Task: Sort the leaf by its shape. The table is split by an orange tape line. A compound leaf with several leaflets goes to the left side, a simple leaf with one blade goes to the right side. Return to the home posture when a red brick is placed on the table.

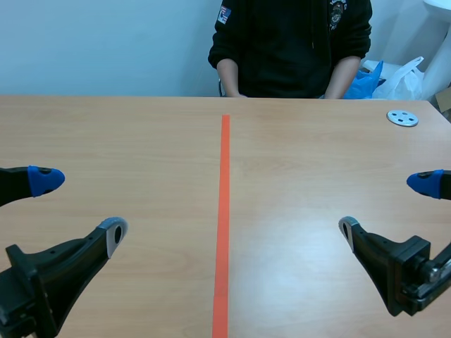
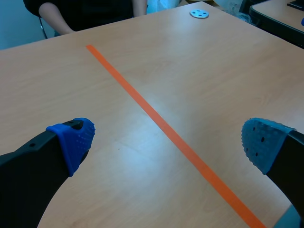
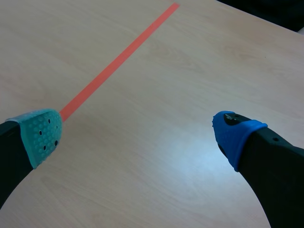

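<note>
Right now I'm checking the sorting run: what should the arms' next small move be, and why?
Probably none: hold the left pincer and right pincer open and wait. No leaf lies either side of the orange tape line, and no red brick is on the table, only a small grey disc.

grey disc (image 1: 402,118) far right | person (image 1: 289,46) seated opposite | blue bag (image 1: 366,81) behind

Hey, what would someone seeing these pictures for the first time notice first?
The orange tape line running down the middle of the wooden table stands out first. Either side of it, the left gripper and right gripper hang open near the robot's edge. A person in black sits at the far edge, with a small round metal disc far right.
</note>
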Controlling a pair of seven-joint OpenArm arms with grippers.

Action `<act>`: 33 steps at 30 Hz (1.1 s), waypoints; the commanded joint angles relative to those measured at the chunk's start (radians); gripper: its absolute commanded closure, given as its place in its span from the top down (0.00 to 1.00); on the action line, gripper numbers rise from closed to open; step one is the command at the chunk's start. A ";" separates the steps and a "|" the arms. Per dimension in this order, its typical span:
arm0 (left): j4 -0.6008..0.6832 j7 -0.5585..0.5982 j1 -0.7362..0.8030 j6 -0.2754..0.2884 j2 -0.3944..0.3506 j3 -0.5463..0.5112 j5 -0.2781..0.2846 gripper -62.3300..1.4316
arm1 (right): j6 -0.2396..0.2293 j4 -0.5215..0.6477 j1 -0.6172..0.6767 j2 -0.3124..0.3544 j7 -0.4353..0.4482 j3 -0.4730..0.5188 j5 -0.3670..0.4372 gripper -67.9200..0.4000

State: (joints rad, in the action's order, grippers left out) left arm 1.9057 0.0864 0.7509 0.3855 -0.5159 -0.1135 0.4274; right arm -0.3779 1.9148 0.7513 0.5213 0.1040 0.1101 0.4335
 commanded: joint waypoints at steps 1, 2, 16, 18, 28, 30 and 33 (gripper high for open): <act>0.020 0.018 0.000 0.002 0.000 -0.005 0.009 1.00 | 0.004 0.016 -0.003 0.002 0.011 0.013 0.007 1.00; 0.020 0.018 0.000 0.002 0.000 -0.005 0.009 1.00 | 0.004 0.016 -0.003 0.002 0.011 0.013 0.007 1.00; 0.020 0.018 -0.001 0.002 0.000 -0.005 0.009 1.00 | 0.004 0.016 -0.003 0.002 0.011 0.013 0.007 1.00; 0.020 0.018 -0.001 0.002 0.000 -0.005 0.009 1.00 | 0.004 0.016 -0.003 0.002 0.011 0.013 0.007 1.00; 0.020 0.006 -0.001 0.002 0.000 -0.005 0.009 1.00 | 0.004 0.016 -0.003 0.002 0.011 0.013 0.007 1.00; 0.020 -0.008 -0.001 0.002 0.000 -0.005 0.009 1.00 | 0.004 0.016 -0.003 0.002 0.011 0.013 0.007 1.00; 0.020 -0.009 -0.001 0.002 0.000 -0.005 0.009 1.00 | 0.004 0.016 -0.003 0.002 0.011 0.013 0.007 1.00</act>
State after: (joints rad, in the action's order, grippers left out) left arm 1.9057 0.0601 0.7506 0.3855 -0.5159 -0.1135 0.4274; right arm -0.3779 1.9148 0.7513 0.5213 0.1040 0.1101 0.4335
